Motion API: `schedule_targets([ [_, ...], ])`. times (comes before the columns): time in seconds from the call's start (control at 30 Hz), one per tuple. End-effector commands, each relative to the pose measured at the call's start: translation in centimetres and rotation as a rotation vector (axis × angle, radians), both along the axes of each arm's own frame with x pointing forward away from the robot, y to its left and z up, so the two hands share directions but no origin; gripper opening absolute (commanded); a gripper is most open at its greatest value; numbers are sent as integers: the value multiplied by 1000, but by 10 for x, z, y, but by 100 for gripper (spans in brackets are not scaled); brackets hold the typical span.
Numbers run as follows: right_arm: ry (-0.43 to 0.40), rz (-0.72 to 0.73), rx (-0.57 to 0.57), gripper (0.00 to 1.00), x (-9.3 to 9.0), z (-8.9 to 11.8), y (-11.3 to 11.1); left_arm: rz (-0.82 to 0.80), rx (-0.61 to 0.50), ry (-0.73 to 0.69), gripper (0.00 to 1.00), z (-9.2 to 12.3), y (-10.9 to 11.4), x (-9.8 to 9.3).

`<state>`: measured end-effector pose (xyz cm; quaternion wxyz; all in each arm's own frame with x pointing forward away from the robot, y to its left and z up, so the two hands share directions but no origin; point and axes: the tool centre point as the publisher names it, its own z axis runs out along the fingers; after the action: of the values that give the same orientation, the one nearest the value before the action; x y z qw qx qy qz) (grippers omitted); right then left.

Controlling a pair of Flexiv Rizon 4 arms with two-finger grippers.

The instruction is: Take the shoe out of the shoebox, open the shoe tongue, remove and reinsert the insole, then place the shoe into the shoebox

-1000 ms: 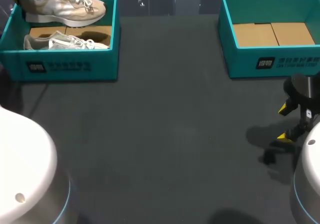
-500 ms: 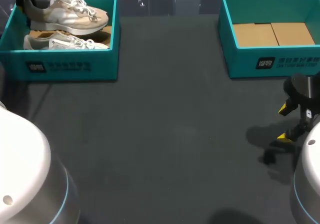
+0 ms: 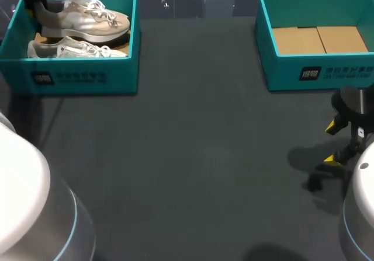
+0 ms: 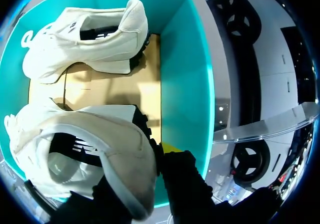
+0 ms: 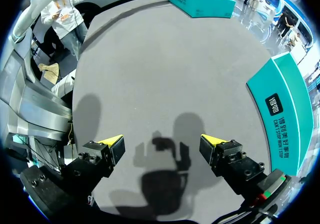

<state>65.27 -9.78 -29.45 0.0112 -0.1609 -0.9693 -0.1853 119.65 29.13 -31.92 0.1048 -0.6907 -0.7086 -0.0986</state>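
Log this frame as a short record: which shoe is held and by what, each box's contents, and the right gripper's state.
held shoe: gripped at the heel, raised over the left shoebox
left gripper: shut on held shoe
second shoe: lying in left shoebox
right shoebox: no shoe, cardboard floor showing
right gripper: open, above bare table near right shoebox
stage: shoe lifted, not yet set down

The bench [image 3: 198,156] is a dark grey, matte surface. Two teal shoeboxes stand directly on it along its far side, well apart. The left shoebox [image 3: 76,77] is at the far left corner and the right shoebox [image 3: 318,74] at the far right, its brown cardboard floor showing.
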Motion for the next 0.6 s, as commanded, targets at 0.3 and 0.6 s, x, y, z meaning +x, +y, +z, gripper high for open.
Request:
schedule_targets([
  [0.3, -2, -1, -2, 100, -2, 0, 0, -7, 3, 5, 0, -22, -3, 4],
  [0.6, -2, -1, -2, 100, -2, 0, 0, -6, -17, -2, 5, -33, -1, 6],
])
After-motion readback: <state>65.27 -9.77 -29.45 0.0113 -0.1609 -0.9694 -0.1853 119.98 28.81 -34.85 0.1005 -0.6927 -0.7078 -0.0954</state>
